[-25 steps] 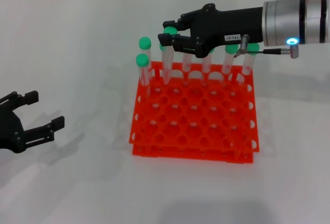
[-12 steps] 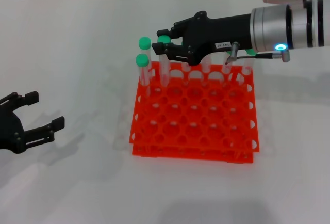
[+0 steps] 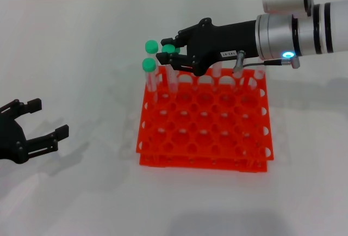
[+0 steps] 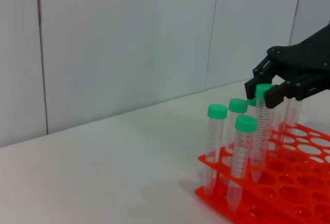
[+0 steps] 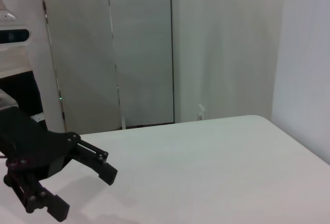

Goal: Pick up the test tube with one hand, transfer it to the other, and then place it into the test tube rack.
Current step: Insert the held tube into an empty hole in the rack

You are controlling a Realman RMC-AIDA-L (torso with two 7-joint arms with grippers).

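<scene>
Test tube point(image 3: 169, 64): slim clear plastic with a rounded green cap, held upright, being lowered into a second-row hole of the test tube rack point(image 3: 204, 123), near its far-left corner. My right gripper point(image 3: 169, 54) is on it at cap height. Black fingers sit either side of the cap, narrowly spread. Left wrist view shows fingertips point(image 4: 273, 94) at the cap, pinching it.

Two more green-capped tubes point(image 3: 150, 68) stand just beside it toward the worktop's left edge, others along the back row partly hidden under my right arm.

Rack: bright orange-red plastic, square, two tiers, grid of round holes, mostly unfilled. It sits mid-worktop, slightly toward the right edge.

My left gripper point(image 3: 35, 123) is parked low near the worktop's left edge, well apart from the rack, fingers spread, holding nothing.

Worktop point(image 3: 81, 45): plain white, matte.
</scene>
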